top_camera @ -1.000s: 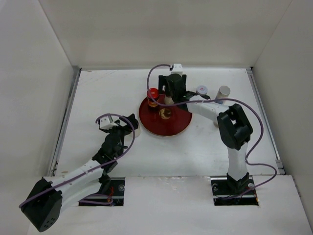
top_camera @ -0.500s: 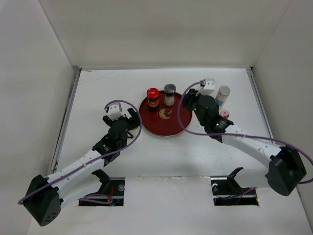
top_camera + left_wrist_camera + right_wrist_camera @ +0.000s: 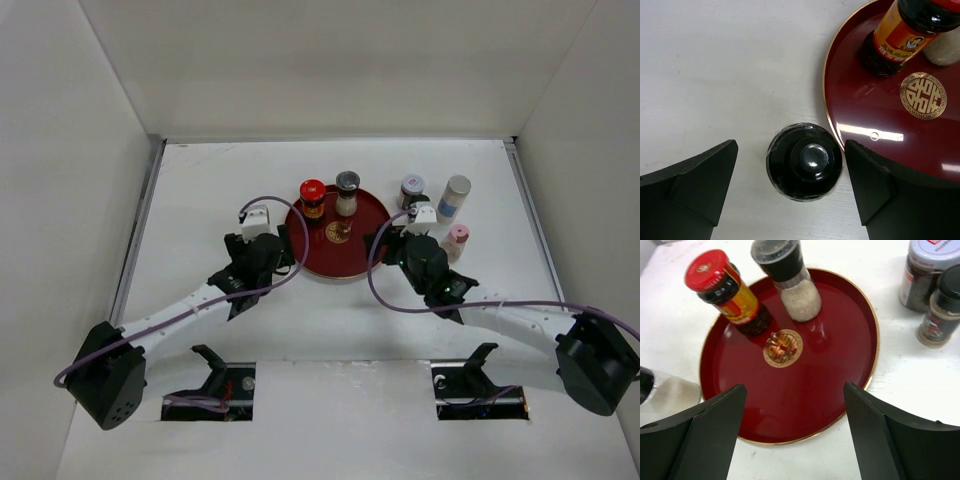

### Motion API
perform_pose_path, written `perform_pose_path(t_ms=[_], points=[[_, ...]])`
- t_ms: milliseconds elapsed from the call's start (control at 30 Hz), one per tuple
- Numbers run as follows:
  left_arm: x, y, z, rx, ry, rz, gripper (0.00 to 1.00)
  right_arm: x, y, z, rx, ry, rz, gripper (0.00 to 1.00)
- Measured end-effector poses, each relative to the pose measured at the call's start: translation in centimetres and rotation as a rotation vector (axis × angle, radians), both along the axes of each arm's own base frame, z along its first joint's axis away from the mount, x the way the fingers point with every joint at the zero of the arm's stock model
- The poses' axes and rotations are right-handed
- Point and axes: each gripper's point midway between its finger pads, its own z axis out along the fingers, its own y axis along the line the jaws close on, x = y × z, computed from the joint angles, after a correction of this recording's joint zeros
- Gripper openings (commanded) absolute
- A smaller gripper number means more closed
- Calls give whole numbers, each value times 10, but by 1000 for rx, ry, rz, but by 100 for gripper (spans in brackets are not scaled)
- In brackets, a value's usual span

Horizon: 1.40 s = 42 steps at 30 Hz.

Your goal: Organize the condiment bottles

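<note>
left claw point(image 3: 791, 162) spread wide, black-capped bottle point(image 3: 805, 161) standing between its fingers point(image 3: 695, 182), touching neither. right claw point(image 3: 795, 387) wide too, over the red tray point(image 3: 840, 345); red-capped jar point(image 3: 722, 285) and grey-topped grinder point(image 3: 788, 280) stand ahead of it, two more jars point(image 3: 927, 272) to its right.

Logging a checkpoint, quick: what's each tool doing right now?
Left tool: open, straddling the black-capped bottle, not gripping.
Right tool: open, empty, above the red tray.

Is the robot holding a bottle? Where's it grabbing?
Nothing is held. The left claw stands open around the black-capped bottle; the right claw open over the round red tray.
</note>
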Motion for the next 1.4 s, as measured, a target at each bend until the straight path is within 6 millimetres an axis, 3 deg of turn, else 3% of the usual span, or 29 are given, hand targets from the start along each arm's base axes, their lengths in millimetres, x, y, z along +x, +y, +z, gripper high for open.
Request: perform_pose_path(t_ms=[133,367,533,700,833,967,1033,1167,1267,1400], points=[[5,-3,-7,32,27,-6,74,-2,2,-2,18,-3,8,85],[10,-7,-9,62,35,-18,36,-5,0,3,43,-18,9,86],[5,-2,-5,90,39,-21,29,-7,-2,13,73,-40,8,87],[7,-4,36,93,-29,-31,28,-6,-1,15,83,-46,7,87],[20,-25,86,30,-133,-55,28,-6,-2,15,82,-46,6,87],[38,-49,107,-7,-184,-81,28,-5,-5,13,80,-44,-3,86],[48,-61,101,-6,-181,-95,28,-5,-8,10,79,-41,-11,80],[62,-80,67,27,-126,-129,28,-3,-16,6,82,-34,-33,57],[67,-88,42,55,-81,-149,28,-2,-18,7,92,-35,-41,58],[73,-94,29,59,-73,-159,29,-2,-19,10,103,-39,-45,72]])
